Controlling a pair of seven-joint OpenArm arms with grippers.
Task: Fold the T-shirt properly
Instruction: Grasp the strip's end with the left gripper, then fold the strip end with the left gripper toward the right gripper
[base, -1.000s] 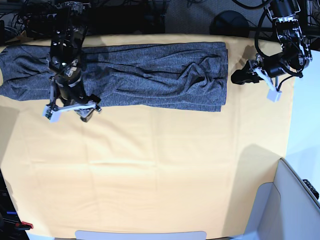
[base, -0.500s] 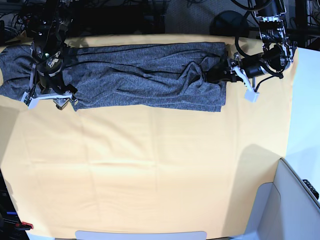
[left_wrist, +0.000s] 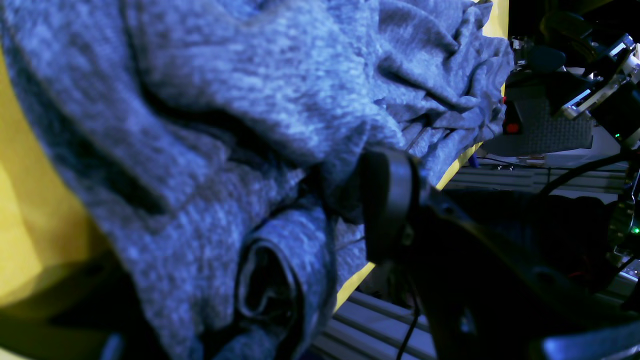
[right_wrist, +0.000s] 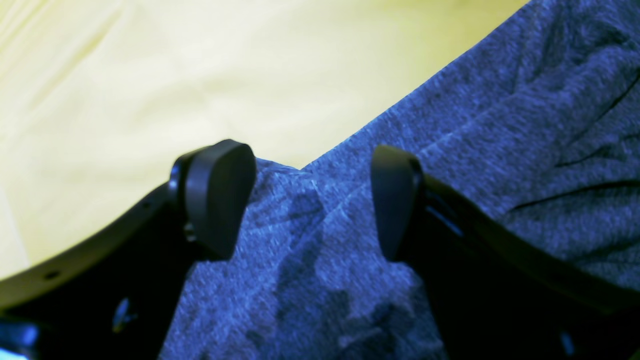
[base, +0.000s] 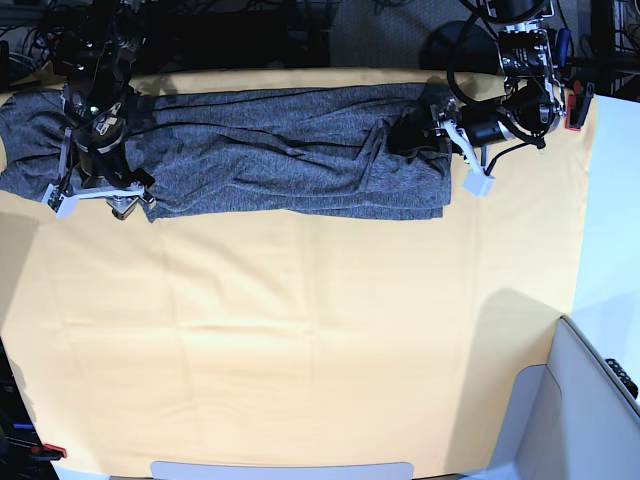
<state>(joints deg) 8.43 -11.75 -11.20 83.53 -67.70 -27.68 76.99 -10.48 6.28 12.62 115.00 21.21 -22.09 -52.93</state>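
Note:
The grey T-shirt (base: 280, 150) lies in a long wrinkled band along the far side of the table, on the yellow cloth (base: 300, 330). My left gripper (base: 408, 140) is pushed into the shirt's right end. In the left wrist view one finger (left_wrist: 387, 205) shows and bunched shirt fabric (left_wrist: 240, 125) hides the other. The jaws look spread, with a fold of fabric between them. My right gripper (base: 95, 200) is open over the shirt's near edge at its left end. Both of its fingers straddle the fabric (right_wrist: 500, 150) in the right wrist view, where the gripper (right_wrist: 305, 200) holds nothing.
A grey bin (base: 590, 400) stands at the front right corner. A white surface (base: 612, 220) borders the table's right side. Cables and dark gear (base: 300, 30) sit behind the far edge. A red part (base: 572, 105) is on the right arm's mount.
My left gripper has moved left from beside the shirt into its right end, bunching the fabric. My right gripper moved left along the near edge, then stayed still.

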